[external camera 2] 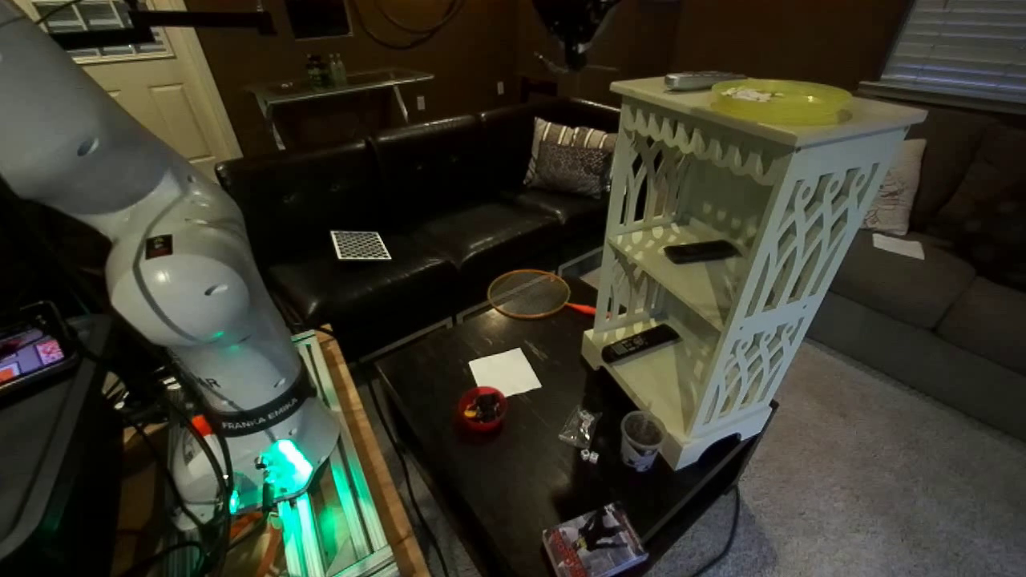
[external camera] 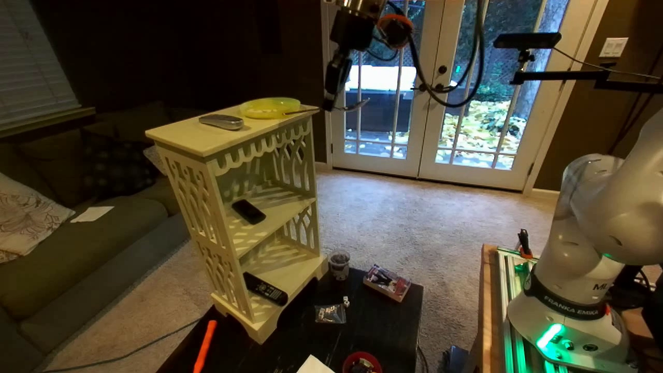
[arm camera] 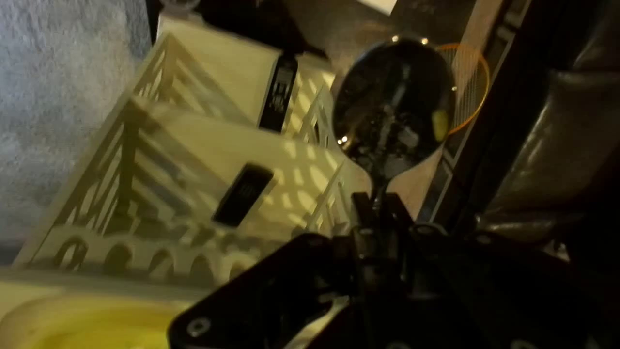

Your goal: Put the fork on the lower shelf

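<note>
yellow dish (arm camera: 97, 325) left of the jaws in the wrist view, lower shelf (arm camera: 208, 145) also left, beneath their level, phone (arm camera: 243, 194) on it, gripper (arm camera: 379, 199) clamped on a spoon (arm camera: 395, 102), racket (arm camera: 469, 83) beyond to the right

The black band (external camera: 570, 307) on the arm (external camera: 616, 207) reads "FRANKA EMIKA".

Room dim, walls (external camera 2: 761, 36) dark brown. Day light bright through two white glass doors (external camera: 428, 140). Outside: tree trunk (external camera: 553, 18), yellow-green leaves (external camera: 481, 132) low down. Pale, fuzzy carpet (external camera: 373, 217). Long black couch (external camera 2: 401, 208), shiny, striped pillow (external camera 2: 573, 132) on it. Gray-green couch (external camera: 93, 243), flower pillow (external camera: 28, 215) on it, window blinds (external camera: 36, 62) behind. Low black desk (external camera 2: 521, 457). White light switch (external camera: 614, 47) beside glass doors. Small stand (external camera 2: 385, 80) behind black couch. White door (external camera 2: 180, 96) past end of black couch.
</note>
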Robot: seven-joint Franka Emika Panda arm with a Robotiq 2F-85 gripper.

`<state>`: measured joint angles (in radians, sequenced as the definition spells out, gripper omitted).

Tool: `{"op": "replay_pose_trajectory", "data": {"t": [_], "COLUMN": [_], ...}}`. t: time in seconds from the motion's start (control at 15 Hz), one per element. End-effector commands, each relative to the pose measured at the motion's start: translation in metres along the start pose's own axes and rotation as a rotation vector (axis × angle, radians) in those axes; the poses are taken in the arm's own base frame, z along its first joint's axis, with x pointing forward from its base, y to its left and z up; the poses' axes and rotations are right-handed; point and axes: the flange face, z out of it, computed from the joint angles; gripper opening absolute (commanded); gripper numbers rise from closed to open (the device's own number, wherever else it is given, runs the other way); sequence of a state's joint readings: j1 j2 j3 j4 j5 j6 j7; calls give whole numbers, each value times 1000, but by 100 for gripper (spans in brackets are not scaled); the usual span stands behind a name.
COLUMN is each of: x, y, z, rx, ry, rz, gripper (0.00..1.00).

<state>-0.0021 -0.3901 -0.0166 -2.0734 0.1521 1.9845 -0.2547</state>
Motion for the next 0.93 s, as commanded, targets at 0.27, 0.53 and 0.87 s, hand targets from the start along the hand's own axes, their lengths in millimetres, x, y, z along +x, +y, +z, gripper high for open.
{"op": "replay_pose_trajectory", "data": {"t": [0.27,0.53,0.87], "x": [-74,-44,-15], "y": [21,46,63], "z": [73,127,173], "rx": [-121,-221,-67], "ry": [-300,-238,-52], "rz": [152,247,455], "gripper": [2,2,2]}}
